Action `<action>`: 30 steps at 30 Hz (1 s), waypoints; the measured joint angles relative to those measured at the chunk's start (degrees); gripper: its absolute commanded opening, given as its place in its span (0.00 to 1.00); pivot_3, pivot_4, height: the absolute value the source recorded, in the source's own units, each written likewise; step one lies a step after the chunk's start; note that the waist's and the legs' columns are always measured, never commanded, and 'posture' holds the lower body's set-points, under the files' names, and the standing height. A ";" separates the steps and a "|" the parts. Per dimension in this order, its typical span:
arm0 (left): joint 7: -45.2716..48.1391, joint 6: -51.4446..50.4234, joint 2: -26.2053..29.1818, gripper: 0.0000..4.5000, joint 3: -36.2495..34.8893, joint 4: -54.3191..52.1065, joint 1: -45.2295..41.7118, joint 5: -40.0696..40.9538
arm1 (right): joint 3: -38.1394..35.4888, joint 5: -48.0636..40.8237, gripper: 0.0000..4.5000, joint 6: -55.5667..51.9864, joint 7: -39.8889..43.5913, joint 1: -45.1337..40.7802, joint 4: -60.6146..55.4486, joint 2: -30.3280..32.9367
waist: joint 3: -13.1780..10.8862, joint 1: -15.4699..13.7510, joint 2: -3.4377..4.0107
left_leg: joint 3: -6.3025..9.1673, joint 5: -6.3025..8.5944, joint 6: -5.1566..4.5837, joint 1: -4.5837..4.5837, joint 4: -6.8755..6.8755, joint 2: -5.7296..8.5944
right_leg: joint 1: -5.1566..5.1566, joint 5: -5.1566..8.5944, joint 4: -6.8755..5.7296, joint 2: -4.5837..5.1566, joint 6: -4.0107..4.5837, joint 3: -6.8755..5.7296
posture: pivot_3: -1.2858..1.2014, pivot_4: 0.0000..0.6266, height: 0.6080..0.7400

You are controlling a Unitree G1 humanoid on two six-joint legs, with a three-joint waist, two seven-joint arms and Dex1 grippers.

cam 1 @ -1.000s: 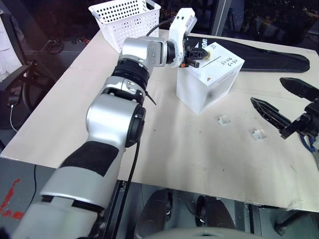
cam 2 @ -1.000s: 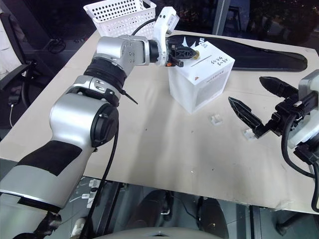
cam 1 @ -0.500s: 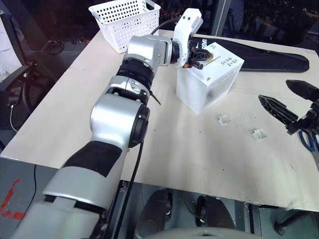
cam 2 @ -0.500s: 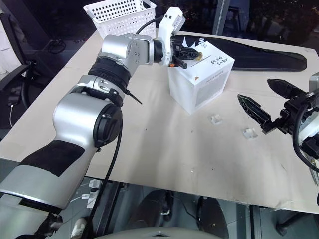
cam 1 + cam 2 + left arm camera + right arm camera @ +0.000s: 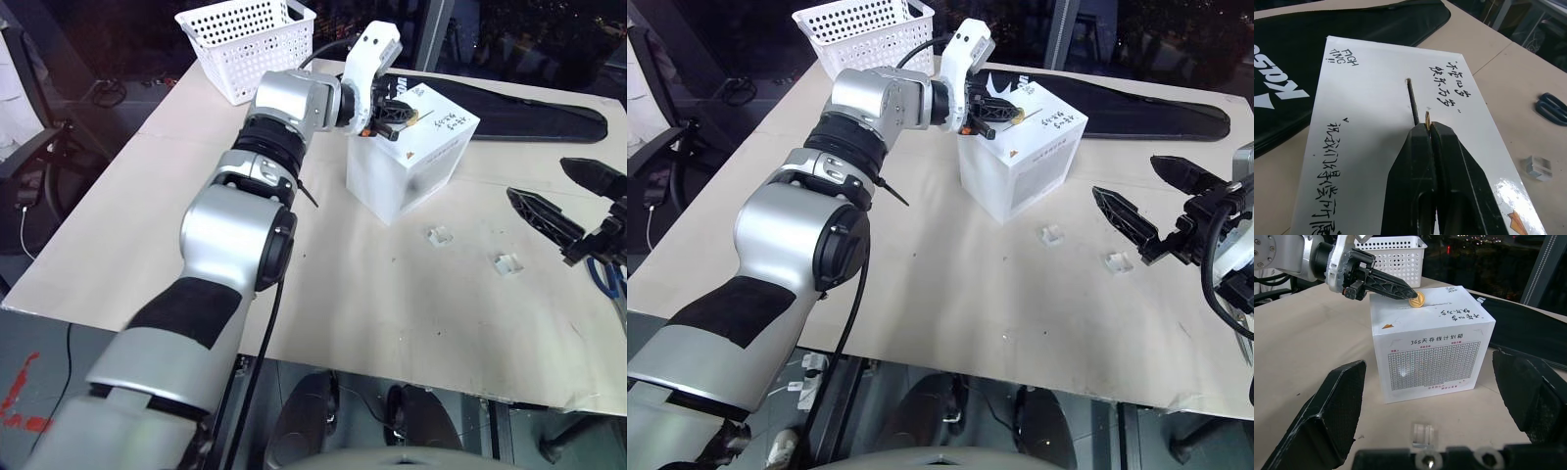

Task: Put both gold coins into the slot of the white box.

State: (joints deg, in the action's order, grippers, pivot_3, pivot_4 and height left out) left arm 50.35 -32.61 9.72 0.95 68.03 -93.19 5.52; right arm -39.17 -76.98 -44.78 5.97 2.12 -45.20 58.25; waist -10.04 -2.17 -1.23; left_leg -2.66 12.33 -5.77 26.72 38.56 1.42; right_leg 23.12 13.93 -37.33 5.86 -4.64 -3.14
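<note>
Glossy white box (image 5: 1430, 352) — shiny gold coin (image 5: 1417, 300)

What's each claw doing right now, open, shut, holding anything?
Left claw: shut on a gold coin, held edge-on over the slot of the white box.
Right claw: open, empty.

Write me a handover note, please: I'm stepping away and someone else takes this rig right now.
Left end effector: shut on a small round gold coin, held on edge over the white cube box, at the near end of its thin dark slot.
Right end effector: open, empty, hovering off to the box's right above the beige table.
Two small clear plastic holder pieces lie on the table near it.
Done: this coin is picked up and lined up with the slot.
Left: drop it in. The second coin: I can't tell whether it is already in the box.
</note>
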 measured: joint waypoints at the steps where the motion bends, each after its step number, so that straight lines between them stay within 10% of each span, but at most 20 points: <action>1: -0.15 0.55 -0.01 0.00 0.37 -0.10 0.03 -0.54 | 0.09 0.00 0.99 0.00 -0.06 0.00 -0.03 0.00 | 0.00 0.00 0.00 | 0.00 0.00 0.00 0.00 0.05 0.00 | 0.00 0.00 -0.05 0.00 0.00 0.01 | 0.52 0.24 1.00; 19: -1.71 -1.10 -0.90 0.00 1.97 -3.76 1.31 -3.28 | 1.15 0.05 0.99 0.00 -0.26 -0.83 -0.07 0.00 | 0.00 -0.02 0.00 | -0.01 0.14 -0.22 0.00 0.41 -0.02 | 0.03 0.00 -0.40 0.05 0.00 0.09 | 0.52 0.24 1.00; 27: -2.73 -2.97 -0.29 0.75 -0.56 -9.76 2.91 -0.96 | 2.22 -0.03 1.00 0.07 -0.31 -1.00 -0.18 -0.01 | 0.01 0.06 0.01 | -0.02 0.08 -0.12 0.00 0.43 -0.03 | 0.05 0.00 -0.43 0.07 0.01 0.14 | 0.52 0.24 1.00; 30: -2.76 -3.83 1.26 0.75 -1.76 -16.96 5.58 1.14 | 2.23 -0.02 1.00 0.19 -0.09 -0.99 -0.75 -0.03 | 0.02 0.09 0.04 | -0.03 0.05 -0.07 0.00 0.43 -0.04 | 0.06 0.00 -0.44 0.08 0.01 0.23 | 0.52 0.24 1.00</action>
State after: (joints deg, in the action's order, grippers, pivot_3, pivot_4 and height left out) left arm 47.58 -36.44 10.98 -0.81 51.07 -87.61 6.66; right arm -36.94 -77.00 -44.60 5.87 1.13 -45.96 58.22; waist -10.02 -2.08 -1.19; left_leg -2.70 12.38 -5.85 26.71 38.99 1.38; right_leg 23.18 13.93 -37.77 5.94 -4.63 -2.90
